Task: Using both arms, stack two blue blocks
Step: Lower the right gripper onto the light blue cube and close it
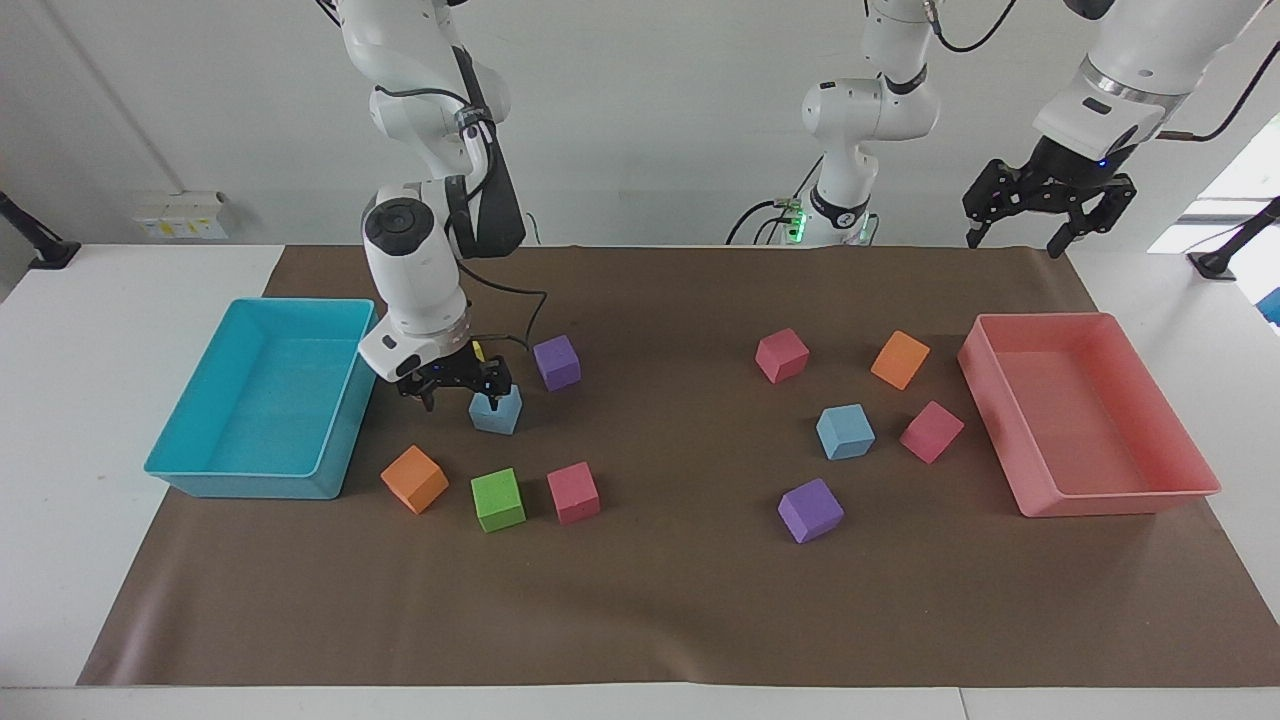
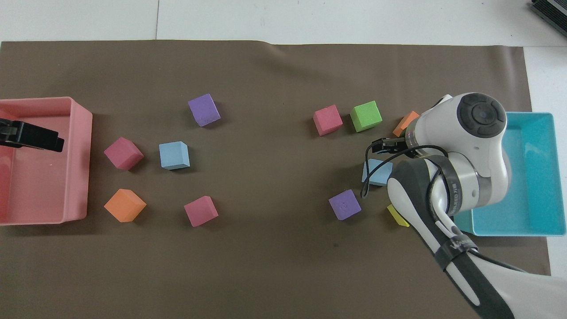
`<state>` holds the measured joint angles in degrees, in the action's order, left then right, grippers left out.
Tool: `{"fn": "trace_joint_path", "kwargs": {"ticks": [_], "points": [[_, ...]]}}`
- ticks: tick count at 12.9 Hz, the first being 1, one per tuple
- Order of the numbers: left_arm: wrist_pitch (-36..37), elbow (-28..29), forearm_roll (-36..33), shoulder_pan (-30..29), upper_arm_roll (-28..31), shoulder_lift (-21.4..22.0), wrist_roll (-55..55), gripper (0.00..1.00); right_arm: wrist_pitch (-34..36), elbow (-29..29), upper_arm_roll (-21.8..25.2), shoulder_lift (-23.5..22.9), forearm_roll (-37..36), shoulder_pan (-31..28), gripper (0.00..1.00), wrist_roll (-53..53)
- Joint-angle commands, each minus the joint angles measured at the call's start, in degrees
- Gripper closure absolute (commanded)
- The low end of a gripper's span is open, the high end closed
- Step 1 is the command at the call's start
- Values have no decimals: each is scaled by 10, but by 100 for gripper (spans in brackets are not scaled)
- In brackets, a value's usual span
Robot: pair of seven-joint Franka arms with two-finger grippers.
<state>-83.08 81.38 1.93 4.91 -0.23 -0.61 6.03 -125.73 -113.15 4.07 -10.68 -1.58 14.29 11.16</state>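
One blue block (image 1: 499,413) (image 2: 375,173) lies near the cyan tray, partly covered by my right arm in the overhead view. My right gripper (image 1: 460,398) hangs open, slightly toward the cyan tray from this block. One fingertip (image 1: 493,402) overlaps the block's top corner in the facing view; contact cannot be told. The other blue block (image 1: 845,431) (image 2: 174,155) lies bare toward the left arm's end, among pink and orange cubes. My left gripper (image 1: 1015,240) (image 2: 44,141) waits open and empty, high over the pink tray.
A cyan tray (image 1: 245,490) (image 2: 549,177) and a pink tray (image 1: 1110,500) (image 2: 84,155) stand at the mat's two ends. Purple (image 1: 556,361), orange (image 1: 414,478), green (image 1: 498,498) and pink (image 1: 573,491) cubes ring the nearer blue block. A yellow cube (image 2: 397,215) is mostly hidden.
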Motion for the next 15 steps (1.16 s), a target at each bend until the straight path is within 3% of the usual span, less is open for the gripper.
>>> {"fn": "trace_joint_path", "kwargs": {"ticks": [1,3,5,15], "points": [[-1,13,1,-4,-2,11,-5,0,-23,-28,-3,0,-4,0,0,13],[-1,13,1,-5,-2,11,-5,0,-28,-29,-4,-1,-4,14,0,18],[-1,13,1,-5,-2,11,-5,0,-47,-35,-3,-7,45,15,0,10],[-1,13,1,-4,-2,11,-5,0,-110,-99,-3,-18,47,28,0,-2]]}}
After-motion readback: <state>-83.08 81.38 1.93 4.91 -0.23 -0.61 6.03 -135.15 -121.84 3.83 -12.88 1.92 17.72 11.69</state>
